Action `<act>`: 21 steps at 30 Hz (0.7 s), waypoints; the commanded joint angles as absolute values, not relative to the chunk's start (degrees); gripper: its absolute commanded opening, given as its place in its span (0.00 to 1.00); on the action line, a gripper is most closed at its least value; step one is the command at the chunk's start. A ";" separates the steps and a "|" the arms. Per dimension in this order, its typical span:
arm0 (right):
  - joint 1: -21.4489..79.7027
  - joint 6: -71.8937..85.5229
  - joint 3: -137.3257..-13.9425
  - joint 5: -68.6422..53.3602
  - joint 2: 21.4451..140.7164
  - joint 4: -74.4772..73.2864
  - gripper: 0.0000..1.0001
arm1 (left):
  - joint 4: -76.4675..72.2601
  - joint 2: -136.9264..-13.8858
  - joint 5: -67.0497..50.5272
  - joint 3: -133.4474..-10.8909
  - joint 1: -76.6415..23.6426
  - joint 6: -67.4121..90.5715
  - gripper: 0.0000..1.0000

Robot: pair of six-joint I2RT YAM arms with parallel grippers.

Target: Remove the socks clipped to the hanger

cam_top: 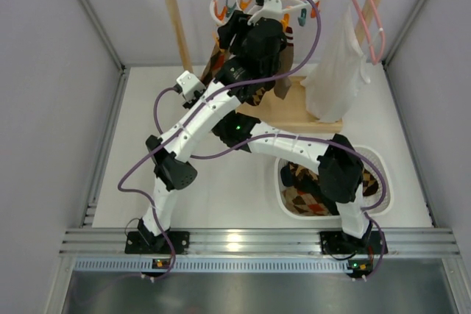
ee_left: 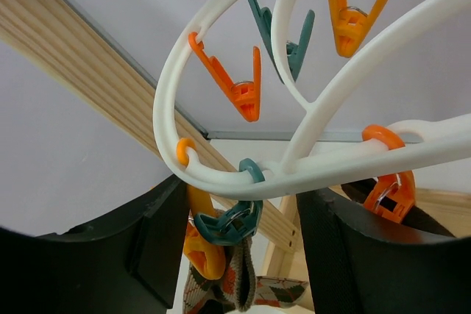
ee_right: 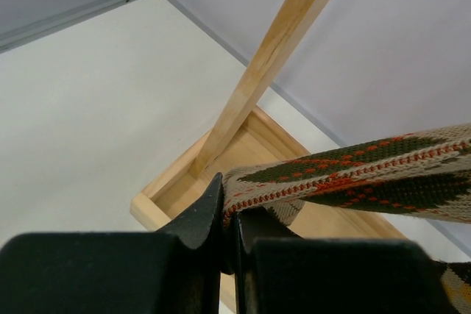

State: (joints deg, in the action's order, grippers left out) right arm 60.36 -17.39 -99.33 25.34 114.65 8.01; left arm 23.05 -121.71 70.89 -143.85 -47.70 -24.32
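Up at the hanger (ee_left: 221, 174), the right gripper (ee_right: 228, 233) pinches a soft, stretchy argyle sock (ee_right: 353, 174) hung beneath it, while the left gripper (ee_left: 239, 237) gapes either side of a teal clip (ee_left: 232, 223), probably the place to squeeze.

The white plastic oval ring hanger (ee_left: 331, 170) is carrying orange plastic clips (ee_left: 239, 86) and teal plastic clips (ee_left: 276, 31). The soft fabric argyle sock (ee_right: 383, 174) is showing tan and dark olive diamonds with orange-red dashed lines.
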 commanded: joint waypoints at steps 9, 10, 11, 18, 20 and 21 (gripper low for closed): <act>63.28 -16.61 -99.93 20.57 111.36 6.33 0.00 | 19.25 -121.20 68.91 -143.88 -45.88 -25.23 0.48; 63.28 -16.70 -99.93 20.57 111.36 6.33 0.00 | 19.34 -121.03 68.65 -143.79 -45.88 -25.22 0.47; 63.37 -16.61 -99.93 20.57 111.36 6.33 0.00 | 19.25 -121.03 68.64 -143.88 -45.88 -25.31 0.45; 63.55 -16.52 -97.92 20.65 110.04 7.38 0.00 | 19.25 -120.59 68.38 -143.53 -45.79 -24.96 0.25; 63.63 -16.35 -97.12 20.74 109.43 7.82 0.00 | 19.25 -120.50 68.38 -143.53 -45.79 -24.87 0.17; 63.72 -16.17 -95.90 20.83 109.16 8.08 0.00 | 19.42 -120.59 68.20 -143.53 -45.79 -24.87 0.15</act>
State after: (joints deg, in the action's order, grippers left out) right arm 60.60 -17.21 -97.65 25.15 113.38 7.70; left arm 22.68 -121.71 69.67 -143.44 -46.28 -25.47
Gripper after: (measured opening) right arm 0.011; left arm 0.389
